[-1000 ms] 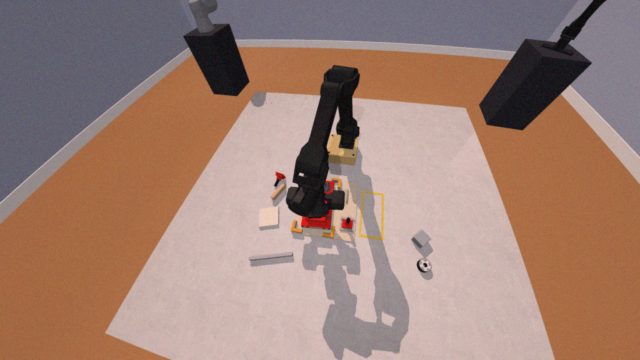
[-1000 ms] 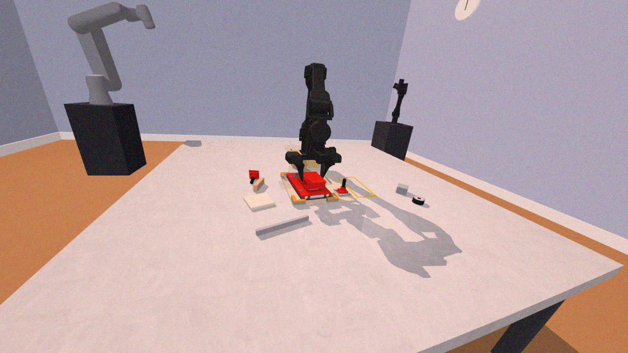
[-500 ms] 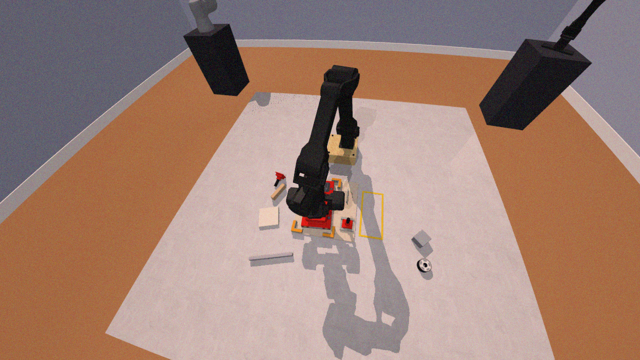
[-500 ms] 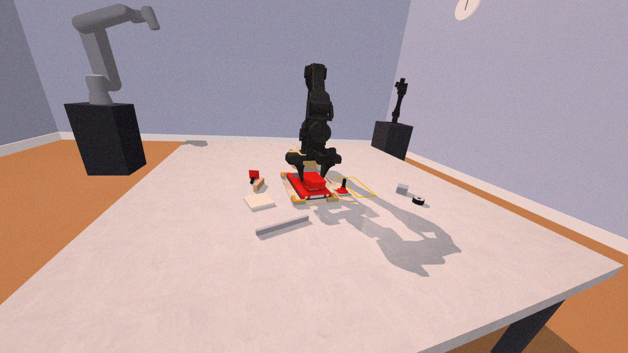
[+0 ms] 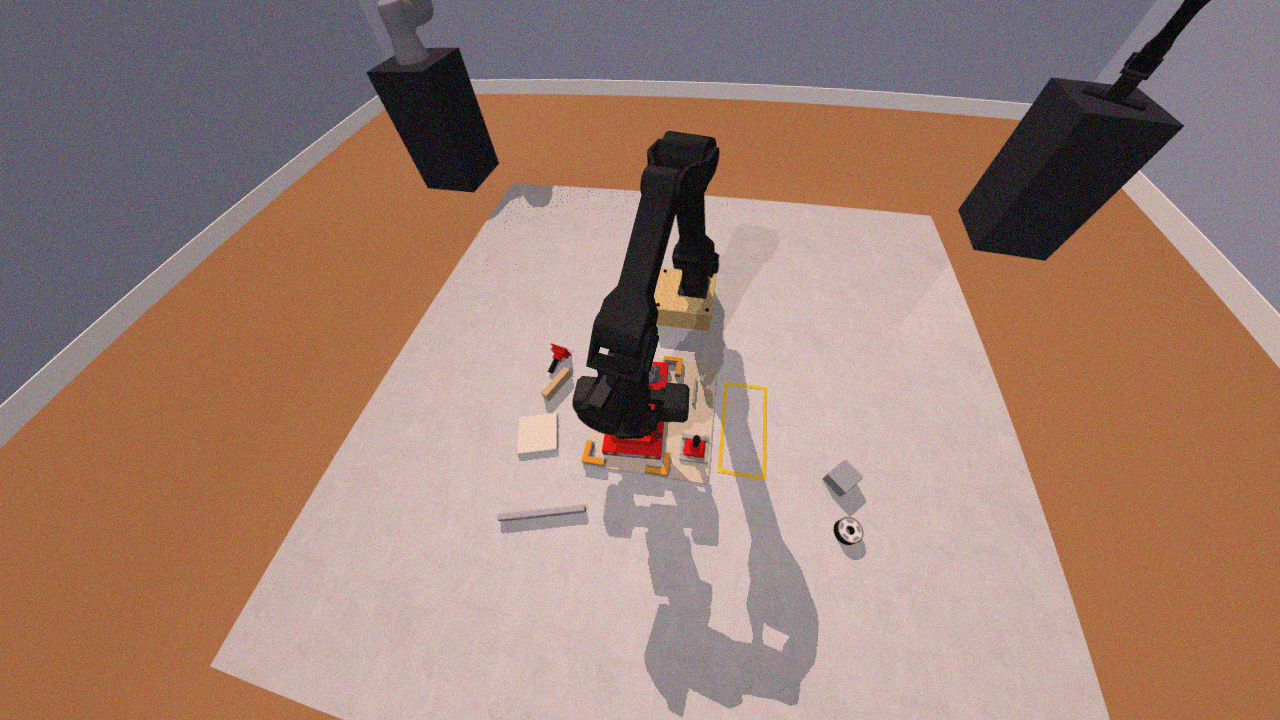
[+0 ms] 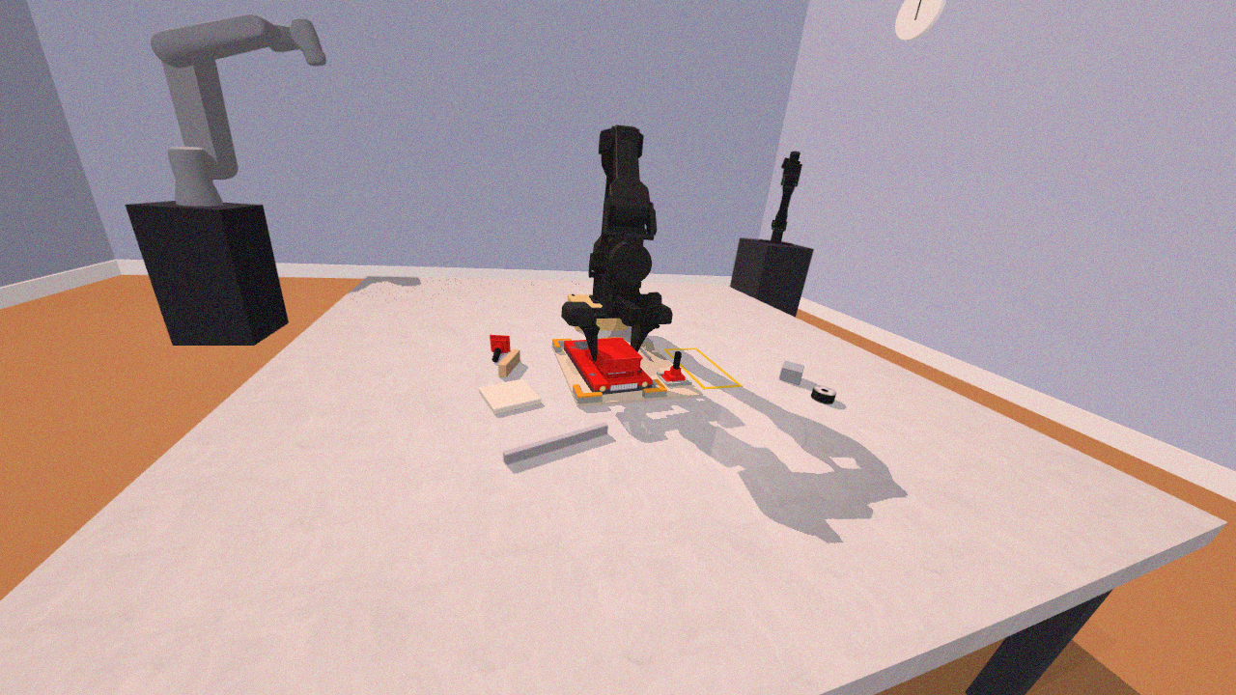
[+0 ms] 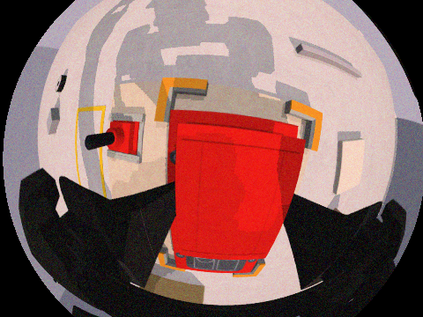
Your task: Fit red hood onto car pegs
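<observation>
on the worktop (image 6: 346, 518), from the left: a red clamp (image 6: 498, 342); a tan tile (image 6: 509, 397); a grey bar (image 6: 554, 442); then the car (image 6: 607, 373) in its jig (image 6: 579, 393); the jaws (image 6: 615, 344) pinch the red hood (image 6: 616, 355) on top of the car; right of it, a yellow outline (image 6: 701, 367), a grey block (image 6: 791, 372), a black wheel (image 6: 824, 394)

The top view looks steeply down on the pale grey worktop (image 5: 895, 358) from high up; the exterior view faces it from a low front corner. The wrist view peers down closely. All share the orange-cornered jig (image 5: 592, 454) (image 6: 587, 396) (image 7: 182, 88).
</observation>
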### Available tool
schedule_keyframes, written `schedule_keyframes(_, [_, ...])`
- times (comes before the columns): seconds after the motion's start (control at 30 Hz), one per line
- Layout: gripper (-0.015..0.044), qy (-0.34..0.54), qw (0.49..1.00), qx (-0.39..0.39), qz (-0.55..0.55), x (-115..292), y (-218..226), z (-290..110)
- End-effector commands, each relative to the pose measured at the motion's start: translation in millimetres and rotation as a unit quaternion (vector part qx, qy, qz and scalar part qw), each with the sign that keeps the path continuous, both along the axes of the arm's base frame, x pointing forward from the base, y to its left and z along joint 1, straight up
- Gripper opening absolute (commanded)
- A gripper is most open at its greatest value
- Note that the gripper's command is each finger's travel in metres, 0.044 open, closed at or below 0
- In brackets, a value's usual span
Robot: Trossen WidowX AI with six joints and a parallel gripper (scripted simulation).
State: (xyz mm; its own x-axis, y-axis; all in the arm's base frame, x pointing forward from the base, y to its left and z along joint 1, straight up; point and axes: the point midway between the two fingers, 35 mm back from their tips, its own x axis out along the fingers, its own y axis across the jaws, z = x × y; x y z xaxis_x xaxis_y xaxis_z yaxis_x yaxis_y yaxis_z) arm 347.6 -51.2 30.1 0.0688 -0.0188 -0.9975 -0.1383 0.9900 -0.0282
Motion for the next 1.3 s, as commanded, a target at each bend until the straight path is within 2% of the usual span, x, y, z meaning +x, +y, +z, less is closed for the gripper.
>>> schedule_keyframes(0.0, [0.0000,0.007,1.000,0.001,0.000,-2,0,-7])
schedule_keyframes(0.1, [0.0000,0.005,1.000,0.000,0.000,-1,0,-4])
schedule_keyframes(0.67, [0.0440,0.000,1.000,0.000,0.000,0,0,0])
schedule_keyframes(0.8, [0.0440,0.002,1.000,0.001,0.000,1,0,10])
schedule_keyframes(1.03, [0.0440,0.017,1.000,0.004,0.000,0,0,67])
schedule_keyframes(1.27, [0.0440,0.017,1.000,0.004,0.000,0,0,69])
